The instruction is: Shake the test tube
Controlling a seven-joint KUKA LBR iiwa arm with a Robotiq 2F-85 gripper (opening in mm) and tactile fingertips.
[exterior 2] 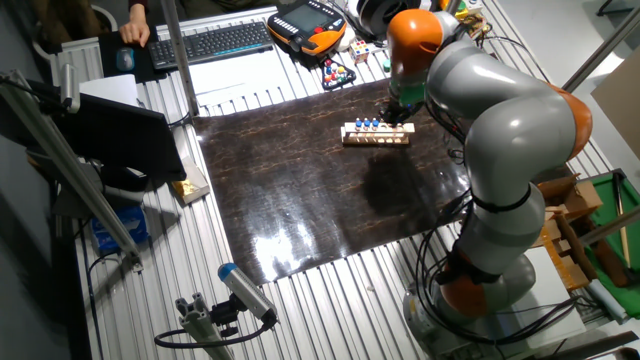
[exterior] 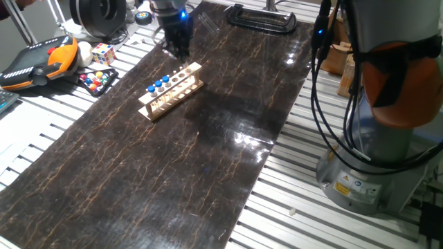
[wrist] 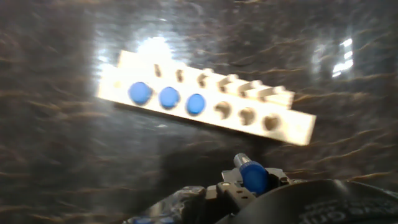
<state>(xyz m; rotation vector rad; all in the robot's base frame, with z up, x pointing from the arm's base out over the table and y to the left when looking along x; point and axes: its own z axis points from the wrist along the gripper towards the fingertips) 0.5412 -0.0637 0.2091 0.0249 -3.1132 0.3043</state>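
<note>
Rack (wrist: pixel 205 106): three test tubes (wrist: pixel 168 98); gripper (wrist: pixel 252 186): one.

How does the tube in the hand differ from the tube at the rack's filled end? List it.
The held test tube is out of the rack, gripped in the hand; the end tube sits in a rack hole. The held test tube shows some clear body past its cap; the end tube does too. Both have round blue caps.
</note>
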